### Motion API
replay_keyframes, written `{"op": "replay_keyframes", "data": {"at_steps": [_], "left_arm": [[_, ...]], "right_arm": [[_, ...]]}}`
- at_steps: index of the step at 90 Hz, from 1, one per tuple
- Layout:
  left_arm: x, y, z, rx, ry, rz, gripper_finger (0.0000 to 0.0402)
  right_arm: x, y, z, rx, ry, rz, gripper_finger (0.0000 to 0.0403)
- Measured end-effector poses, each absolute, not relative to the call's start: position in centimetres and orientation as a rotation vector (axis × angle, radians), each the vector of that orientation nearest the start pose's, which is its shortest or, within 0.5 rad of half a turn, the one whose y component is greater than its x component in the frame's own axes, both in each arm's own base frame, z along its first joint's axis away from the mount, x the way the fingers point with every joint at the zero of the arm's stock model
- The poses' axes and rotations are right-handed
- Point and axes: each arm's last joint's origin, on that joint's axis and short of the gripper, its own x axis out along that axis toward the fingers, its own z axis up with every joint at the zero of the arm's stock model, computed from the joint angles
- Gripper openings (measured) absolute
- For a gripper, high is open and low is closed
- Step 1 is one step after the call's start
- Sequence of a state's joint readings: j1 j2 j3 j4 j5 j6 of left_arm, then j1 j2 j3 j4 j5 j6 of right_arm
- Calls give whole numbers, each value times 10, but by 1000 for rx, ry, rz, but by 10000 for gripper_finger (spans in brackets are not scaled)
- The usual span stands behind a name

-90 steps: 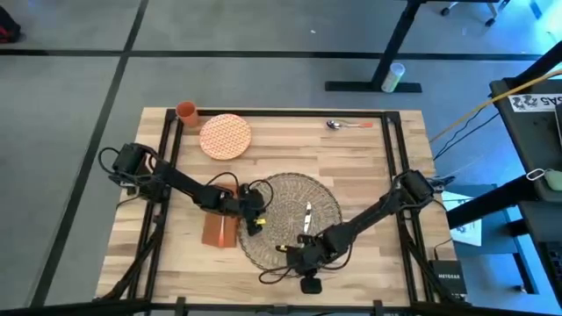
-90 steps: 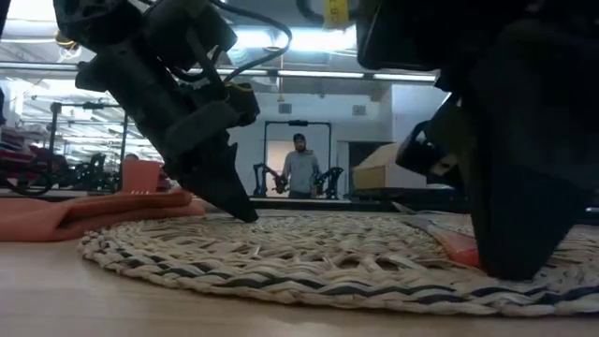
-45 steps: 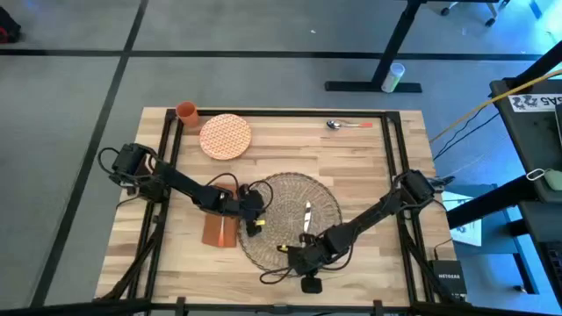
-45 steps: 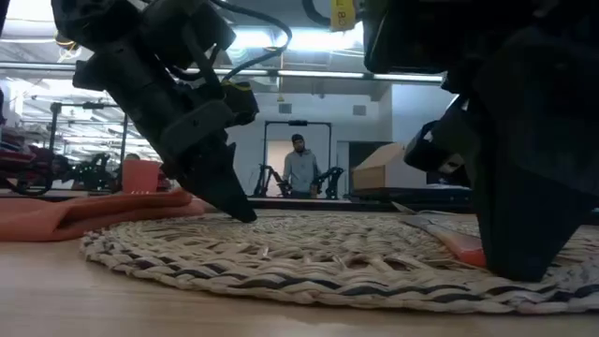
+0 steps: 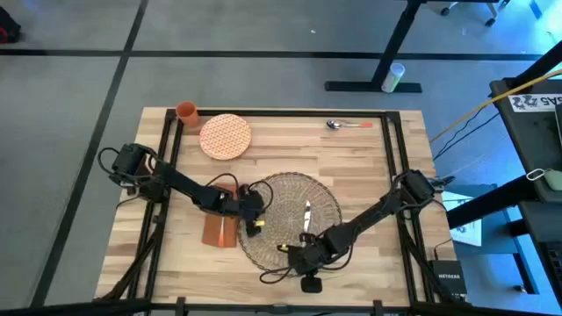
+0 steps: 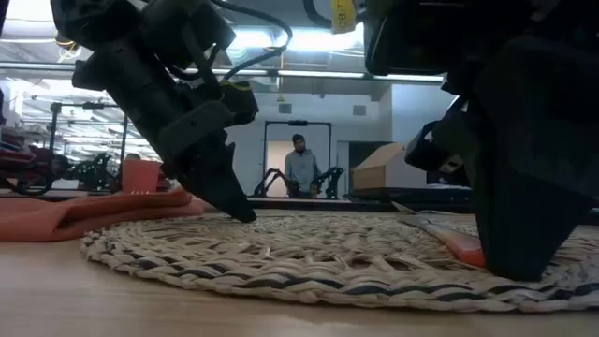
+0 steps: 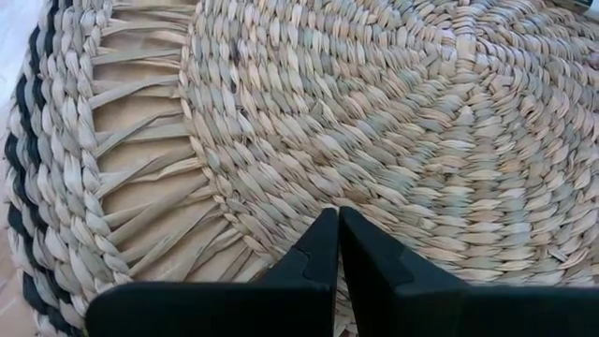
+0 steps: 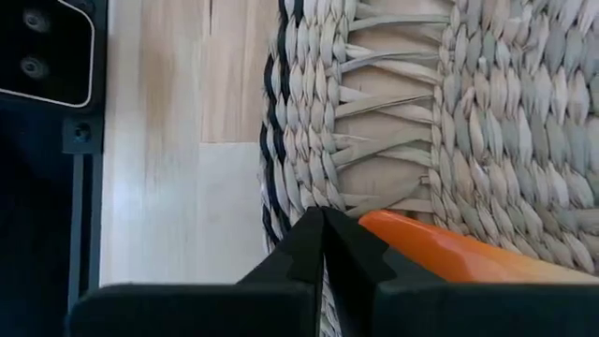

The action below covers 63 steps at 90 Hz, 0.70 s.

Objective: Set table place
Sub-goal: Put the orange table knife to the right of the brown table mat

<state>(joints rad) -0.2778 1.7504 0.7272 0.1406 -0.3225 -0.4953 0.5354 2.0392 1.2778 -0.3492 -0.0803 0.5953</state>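
Note:
The place, a round straw mat (image 5: 290,219) with an openwork rim, lies flat on the plank table (image 5: 369,167). My left gripper (image 5: 255,217) is shut, its tips down on the mat's left part (image 7: 337,217). My right gripper (image 5: 304,255) is shut too, its tips on the mat's near rim (image 8: 323,217). In the low view the left gripper (image 6: 239,212) stands at the left and the right gripper (image 6: 517,267) fills the right. An orange-handled piece of cutlery (image 5: 307,216) lies on the mat, its handle (image 8: 440,255) right beside my right fingers. My left gripper rests its shut fingertips (image 7: 323,245) on the woven field just inside the openwork rim (image 7: 159,178), slanting down from the table's left. The mat lies flat under them. My right gripper sets its shut fingertips (image 8: 304,245) on the braided outer rim (image 8: 290,178) at the mat's near edge, pointing down. The mat stays flat on the table.
A rust-orange napkin (image 5: 219,230) lies just left of the mat. At the far left stand an orange-patterned plate (image 5: 225,136) and an orange cup (image 5: 186,111); a spoon (image 5: 346,125) lies at the far right. Black frame rails (image 5: 393,149) run along the sides. A person (image 6: 301,168) stands far behind.
My right gripper has shifted a little toward the table's right edge while its tips stay on the mat's near rim. The mat and my left gripper stand as before.

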Motion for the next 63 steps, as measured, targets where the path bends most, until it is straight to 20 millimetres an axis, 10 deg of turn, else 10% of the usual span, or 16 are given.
{"op": "replay_keyframes", "data": {"at_steps": [63], "left_arm": [[296,-83,112,-200,807,214,0]], "right_arm": [[337,180,146,149,1240,61,0]]}}
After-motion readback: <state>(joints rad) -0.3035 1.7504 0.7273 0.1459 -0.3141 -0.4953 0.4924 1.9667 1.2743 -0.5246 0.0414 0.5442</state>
